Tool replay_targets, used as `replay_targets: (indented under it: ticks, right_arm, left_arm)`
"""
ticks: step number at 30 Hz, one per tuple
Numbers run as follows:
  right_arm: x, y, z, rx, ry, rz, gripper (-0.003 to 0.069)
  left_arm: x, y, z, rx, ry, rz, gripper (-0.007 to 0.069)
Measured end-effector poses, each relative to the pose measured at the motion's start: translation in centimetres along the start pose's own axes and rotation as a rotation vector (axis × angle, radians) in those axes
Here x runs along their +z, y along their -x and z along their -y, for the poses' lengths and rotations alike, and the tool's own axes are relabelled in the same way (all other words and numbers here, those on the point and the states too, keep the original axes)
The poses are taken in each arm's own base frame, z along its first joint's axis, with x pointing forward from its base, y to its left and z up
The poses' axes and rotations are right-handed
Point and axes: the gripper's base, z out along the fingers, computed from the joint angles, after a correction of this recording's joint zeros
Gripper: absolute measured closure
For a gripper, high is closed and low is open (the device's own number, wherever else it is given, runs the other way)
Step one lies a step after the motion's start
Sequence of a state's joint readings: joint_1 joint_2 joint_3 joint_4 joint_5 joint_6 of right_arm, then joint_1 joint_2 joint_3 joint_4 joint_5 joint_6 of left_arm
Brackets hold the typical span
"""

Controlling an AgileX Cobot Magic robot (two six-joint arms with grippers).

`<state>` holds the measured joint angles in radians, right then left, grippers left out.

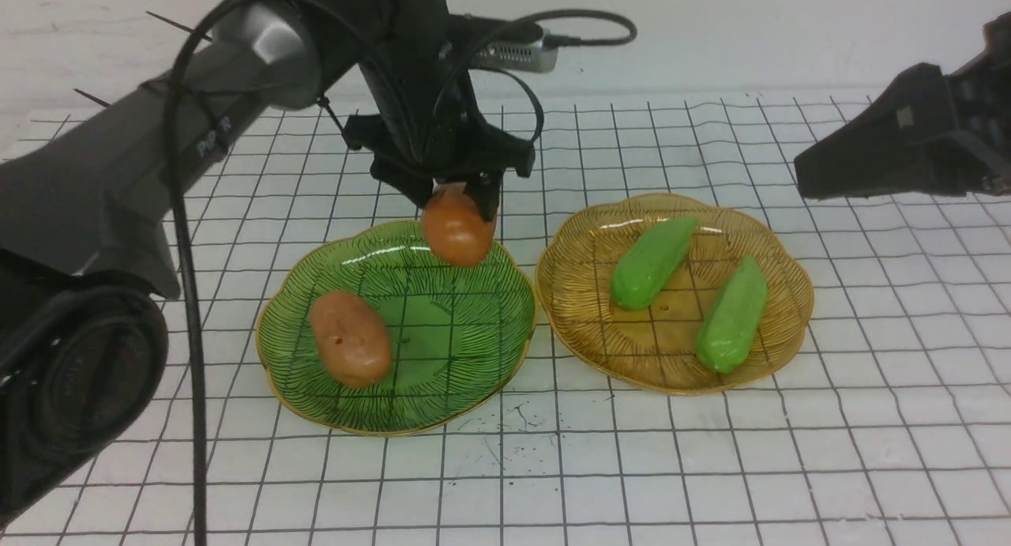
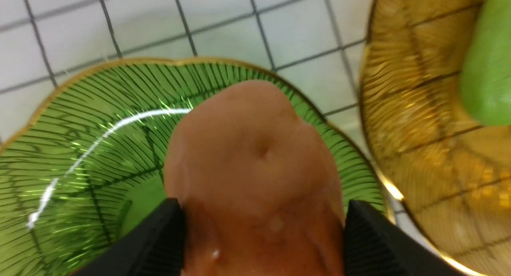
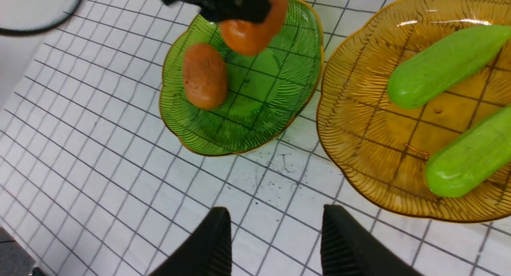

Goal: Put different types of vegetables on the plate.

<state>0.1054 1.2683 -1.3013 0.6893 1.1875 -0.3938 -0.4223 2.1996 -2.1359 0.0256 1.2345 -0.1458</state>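
My left gripper (image 1: pixel 458 202) is shut on an orange-brown potato (image 1: pixel 458 228), which hangs above the far rim of the green plate (image 1: pixel 466 372). In the left wrist view this potato (image 2: pixel 255 176) fills the space between the black fingers (image 2: pixel 359 236). A second potato (image 1: pixel 350 338) lies in the green plate's left part. Two light-green gourds (image 1: pixel 652 261) (image 1: pixel 733 315) lie in the amber plate (image 1: pixel 584 325) on the right. My right gripper (image 3: pixel 275 240) is open and empty, high over the bare mat on the near side of the plates; its dark body (image 1: pixel 908 143) shows at the right edge.
The two plates almost touch on a white mat with a black grid (image 1: pixel 553 467). The left arm's bulky links (image 1: pixel 103 198) and black cable (image 1: pixel 189 309) cover the left side. A white wall closes the far edge.
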Motion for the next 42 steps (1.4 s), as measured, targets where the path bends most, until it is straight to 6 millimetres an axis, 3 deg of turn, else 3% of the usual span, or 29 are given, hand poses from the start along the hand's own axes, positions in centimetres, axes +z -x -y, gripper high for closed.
replay_targets:
  ticks: [8, 13, 17, 19, 20, 24, 26, 27, 33, 38, 39, 40, 42]
  right_arm:
    - [-0.1, -0.4, -0.3, 0.004, 0.030, -0.047, 0.0445]
    - [-1.4, -0.7, -1.2, -0.022, 0.028, -0.010, 0.0552]
    - [-4.3, -1.5, -3.0, -0.087, 0.004, 0.062, 0.0650]
    - [-6.0, -2.1, -3.9, -0.126, -0.025, 0.111, 0.0665]
    - [-7.6, -2.7, -4.6, -0.155, -0.063, 0.159, 0.0670]
    - [-11.4, -5.3, -5.8, -0.214, -0.218, 0.354, 0.0671]
    - [-12.8, -7.7, -5.8, -0.222, -0.316, 0.478, 0.0671]
    - [-13.4, -9.3, -5.6, -0.220, -0.371, 0.566, 0.0671]
    - [-12.4, -14.3, -3.7, -0.184, -0.462, 0.837, 0.0673]
    - [-10.8, -16.8, -2.3, -0.178, -0.466, 0.982, 0.0673]
    - [-10.7, -17.0, -2.2, -0.179, -0.466, 0.996, 0.0673]
    - [-10.5, -17.5, -2.0, -0.188, -0.470, 1.039, 0.0673]
    - [-10.3, -17.9, -1.7, -0.201, -0.473, 1.107, 0.0673]
  left_arm:
    - [3.2, -0.3, 0.0, 0.002, 0.017, -0.063, 0.0169]
    - [3.2, -0.3, -0.2, 0.003, 0.032, -0.062, 0.0055]
    - [3.2, -0.3, -0.2, 0.002, 0.036, -0.061, -0.0010]
    - [3.0, -0.3, -0.2, 0.002, 0.035, -0.057, 0.0003]
    - [2.6, -0.2, -0.2, 0.004, 0.034, -0.048, 0.0047]
    - [-1.3, 0.1, -0.3, 0.040, 0.028, 0.028, 0.0336]
    - [-5.2, 0.0, -0.4, 0.044, 0.020, 0.104, 0.0520]
    - [-6.9, -0.1, -0.5, 0.043, 0.016, 0.138, 0.0573]
    - [-17.0, -2.4, -0.3, 0.045, -0.050, 0.322, 0.0630]
    - [-23.1, -6.8, -0.3, 0.080, -0.070, 0.396, 0.0632]
    - [-23.4, -7.1, -0.3, 0.082, -0.071, 0.398, 0.0632]
    - [-25.0, -9.2, -0.6, 0.093, -0.075, 0.413, 0.0632]
    - [-26.4, -12.7, -1.2, 0.099, -0.074, 0.410, 0.0632]
